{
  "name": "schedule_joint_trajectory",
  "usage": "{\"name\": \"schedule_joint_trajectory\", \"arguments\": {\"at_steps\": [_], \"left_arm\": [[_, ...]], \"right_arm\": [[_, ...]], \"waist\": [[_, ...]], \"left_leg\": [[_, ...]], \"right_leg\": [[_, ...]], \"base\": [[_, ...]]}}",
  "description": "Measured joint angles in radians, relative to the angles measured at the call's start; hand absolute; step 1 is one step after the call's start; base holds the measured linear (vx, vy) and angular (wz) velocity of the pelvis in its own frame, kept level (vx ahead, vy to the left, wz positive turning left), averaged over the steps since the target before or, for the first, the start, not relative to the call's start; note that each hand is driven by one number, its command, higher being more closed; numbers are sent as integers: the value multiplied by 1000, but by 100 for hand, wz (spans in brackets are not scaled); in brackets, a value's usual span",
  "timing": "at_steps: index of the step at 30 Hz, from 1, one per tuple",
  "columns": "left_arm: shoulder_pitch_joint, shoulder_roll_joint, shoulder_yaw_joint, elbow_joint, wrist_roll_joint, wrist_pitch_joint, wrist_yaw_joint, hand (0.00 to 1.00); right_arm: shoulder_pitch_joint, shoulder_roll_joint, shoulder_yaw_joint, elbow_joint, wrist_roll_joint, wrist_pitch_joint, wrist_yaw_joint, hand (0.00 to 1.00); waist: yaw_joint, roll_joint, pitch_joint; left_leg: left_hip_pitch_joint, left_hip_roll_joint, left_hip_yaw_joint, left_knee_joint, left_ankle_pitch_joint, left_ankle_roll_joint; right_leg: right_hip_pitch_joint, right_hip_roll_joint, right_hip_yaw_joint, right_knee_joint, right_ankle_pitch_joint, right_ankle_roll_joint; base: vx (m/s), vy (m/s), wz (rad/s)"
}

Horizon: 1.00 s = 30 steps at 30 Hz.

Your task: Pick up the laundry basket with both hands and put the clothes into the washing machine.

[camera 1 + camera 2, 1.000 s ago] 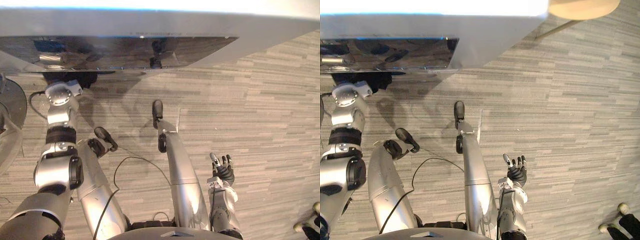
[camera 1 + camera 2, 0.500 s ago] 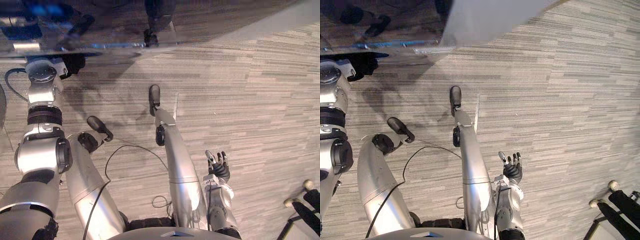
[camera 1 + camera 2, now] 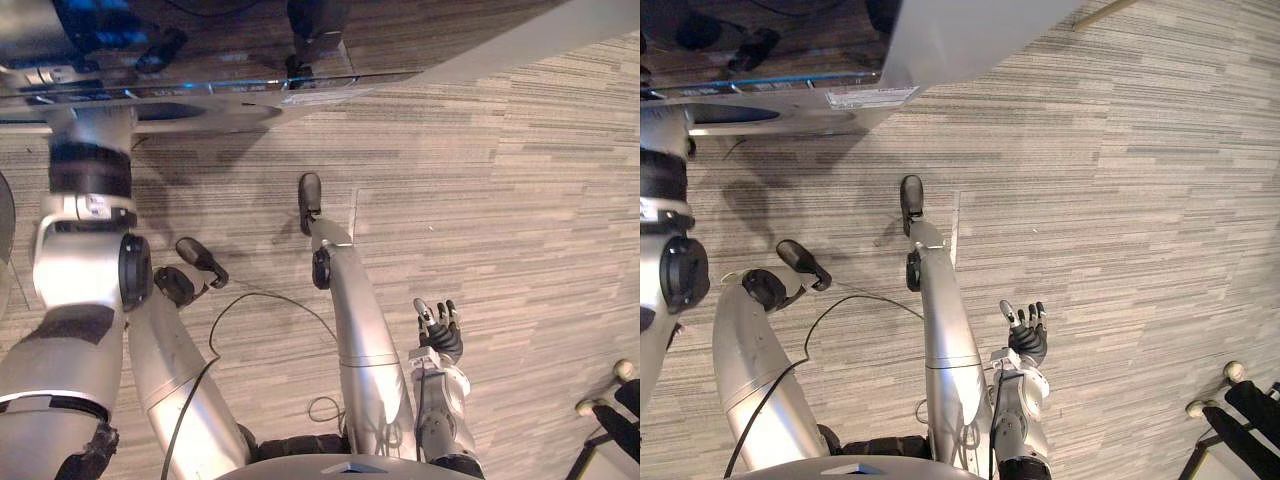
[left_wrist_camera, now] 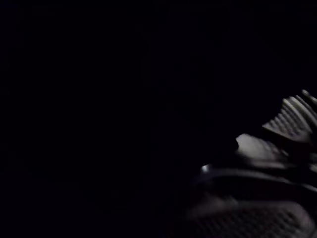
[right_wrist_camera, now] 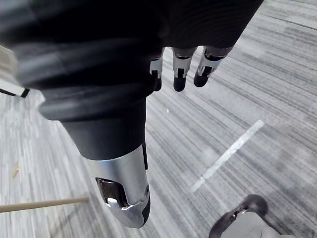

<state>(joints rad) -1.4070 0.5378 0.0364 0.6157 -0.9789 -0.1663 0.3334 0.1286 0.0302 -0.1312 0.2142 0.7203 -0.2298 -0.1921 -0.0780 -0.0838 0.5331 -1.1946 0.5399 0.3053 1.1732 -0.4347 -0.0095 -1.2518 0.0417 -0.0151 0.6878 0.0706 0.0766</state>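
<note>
Broadly, grey striped floor (image 3: 1120,200) spreads out from the washing machine (image 3: 970,30). Our left arm (image 3: 85,250) reaches up to the machine's dark front, and we cannot tell whether the left hand (image 4: 290,119) holds anything. Well apart from the machine, our right hand (image 3: 1027,342) hangs loosely open, holding nothing.

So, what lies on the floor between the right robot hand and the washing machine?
In the right eye view, bare grey floor with one white line, from the right robot hand to the washing machine.
</note>
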Motion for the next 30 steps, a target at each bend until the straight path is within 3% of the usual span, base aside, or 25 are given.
{"name": "schedule_joint_trajectory", "arguments": {"at_steps": [4,6,7,12,14,15,18,20,22,23,26,30], "left_arm": [[-5,16,-15,-12,-49,-82,45,100],[-5,16,-16,-6,-48,-99,65,100],[-5,16,-16,-1,-39,-102,78,0],[-2,26,-36,118,34,-93,100,0],[18,50,-60,126,208,-16,95,0],[19,57,-69,128,251,1,90,0],[30,89,-120,146,593,104,71,0],[36,89,-139,146,933,171,68,0],[46,79,-158,148,1080,199,56,0],[76,45,-152,188,1137,218,15,0],[168,-20,-52,235,1074,235,-20,0],[404,-108,133,237,879,236,-39,0]], "right_arm": [[14,-2,-42,0,0,-5,1,0],[23,-2,-41,-1,1,-7,7,0],[27,-2,-40,1,1,-7,8,0],[30,-2,-37,5,1,-7,8,0],[30,-3,-37,11,0,-6,8,0],[30,-3,-37,13,0,-7,8,0],[29,-4,-35,48,0,-7,8,0],[28,-5,-26,59,0,-9,10,0],[26,-5,-26,64,1,-11,12,0],[25,-5,-26,70,10,-12,20,0],[25,-4,-26,72,40,-6,36,0],[20,-3,-27,73,40,18,35,0]], "waist": [[-5,0,0],[-6,0,0],[-6,0,0],[-7,0,0],[-7,0,0],[-6,0,0],[-2,0,-1],[-2,1,-2],[-2,1,-2],[-2,1,-2],[-7,3,-3],[-1,5,-4]], "left_leg": [[-3,0,-4,9,-1,2],[-3,0,-4,13,-2,4],[-3,1,-4,14,-2,5],[21,9,-2,12,-5,8],[32,10,2,6,-4,8],[33,10,4,3,-4,9],[56,10,19,-13,-2,11],[65,9,23,-22,-1,10],[67,9,23,-23,-1,10],[80,9,26,-29,-1,10],[112,7,31,-44,2,4],[192,-7,40,-87,15,-20]], "right_leg": [[0,2,-4,4,5,-1],[0,2,-3,5,6,0],[1,3,-2,4,8,1],[37,15,1,-30,24,2],[53,17,3,-60,29,-4],[56,17,3,-67,31,-1],[77,17,7,-95,43,1],[88,17,8,-103,48,-1],[89,17,6,-102,51,4],[97,18,6,-101,50,3],[119,18,6,-98,39,0],[167,12,6,-74,-4,-17]], "base": [[-35,14,0],[-59,22,-2],[-75,21,-2],[-78,14,-5],[-110,11,-3],[-97,9,-2],[-76,11,-3],[-46,16,-2],[-34,14,-1],[-46,14,1],[-43,6,5],[-32,-23,17]]}}
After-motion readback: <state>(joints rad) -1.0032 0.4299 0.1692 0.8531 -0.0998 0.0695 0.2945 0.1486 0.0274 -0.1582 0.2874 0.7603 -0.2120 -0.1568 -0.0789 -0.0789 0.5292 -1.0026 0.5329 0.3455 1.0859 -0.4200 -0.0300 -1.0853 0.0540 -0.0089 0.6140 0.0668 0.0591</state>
